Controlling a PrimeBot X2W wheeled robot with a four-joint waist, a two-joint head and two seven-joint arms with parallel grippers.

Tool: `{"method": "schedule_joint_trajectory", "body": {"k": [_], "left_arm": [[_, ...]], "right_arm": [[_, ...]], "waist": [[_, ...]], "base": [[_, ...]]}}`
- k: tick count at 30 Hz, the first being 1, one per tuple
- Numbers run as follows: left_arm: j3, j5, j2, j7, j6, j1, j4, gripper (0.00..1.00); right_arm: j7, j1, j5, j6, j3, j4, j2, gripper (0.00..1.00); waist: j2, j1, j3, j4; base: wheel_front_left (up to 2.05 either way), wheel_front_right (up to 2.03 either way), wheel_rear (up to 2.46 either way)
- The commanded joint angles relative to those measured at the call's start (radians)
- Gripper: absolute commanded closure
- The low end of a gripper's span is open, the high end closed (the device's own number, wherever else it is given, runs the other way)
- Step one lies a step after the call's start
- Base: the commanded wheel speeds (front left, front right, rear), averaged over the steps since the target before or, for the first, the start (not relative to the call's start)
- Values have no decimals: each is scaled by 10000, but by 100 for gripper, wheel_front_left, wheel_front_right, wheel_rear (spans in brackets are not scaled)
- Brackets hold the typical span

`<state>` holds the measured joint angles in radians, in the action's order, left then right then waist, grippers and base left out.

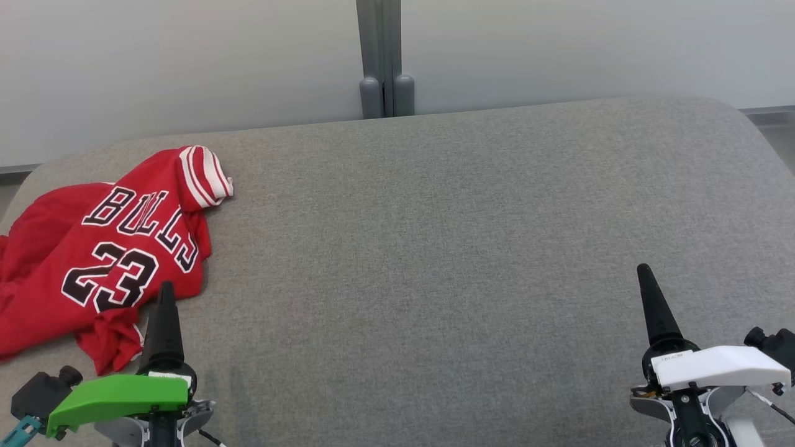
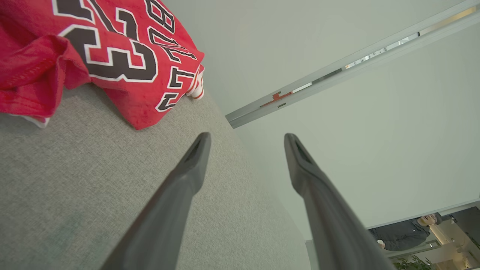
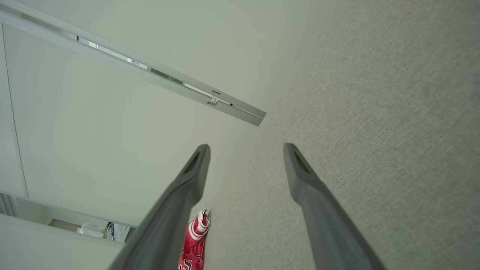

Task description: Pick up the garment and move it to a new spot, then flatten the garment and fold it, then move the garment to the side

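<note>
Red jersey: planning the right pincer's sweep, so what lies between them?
Head view: just bare grey fabric surface separates the crumpled red Bulls jersey from the right pincer.

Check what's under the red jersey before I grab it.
The red jersey lies crumpled directly on the grey cushion, which shows along its visible edges. Anything beneath its folds is hidden; nothing pokes out.

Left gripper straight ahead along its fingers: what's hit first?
Way looks free: left gripper points past the gray cushion edge toward the wall. The jersey lies off that line; depth unclear.
</note>
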<state>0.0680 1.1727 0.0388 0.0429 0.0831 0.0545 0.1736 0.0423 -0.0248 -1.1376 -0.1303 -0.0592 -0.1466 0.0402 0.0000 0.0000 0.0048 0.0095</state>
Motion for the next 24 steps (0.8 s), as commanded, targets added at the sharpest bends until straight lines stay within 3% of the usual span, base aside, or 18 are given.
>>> {"method": "schedule_joint_trajectory", "body": {"k": [1, 24], "left_arm": [[-13, -349, 73, 99, -39, 62, -191, 0], [-429, -4731, 123, 831, -215, -200, -492, 0]], "right_arm": [[108, -24, 364, -2, 37, 242, 56, 0], [834, 294, 3689, -4, 519, 790, 252, 0]], "waist": [[0, 0, -3, 3], [0, 0, -40, 107]], "base": [[0, 0, 0], [0, 0, 0]]}}
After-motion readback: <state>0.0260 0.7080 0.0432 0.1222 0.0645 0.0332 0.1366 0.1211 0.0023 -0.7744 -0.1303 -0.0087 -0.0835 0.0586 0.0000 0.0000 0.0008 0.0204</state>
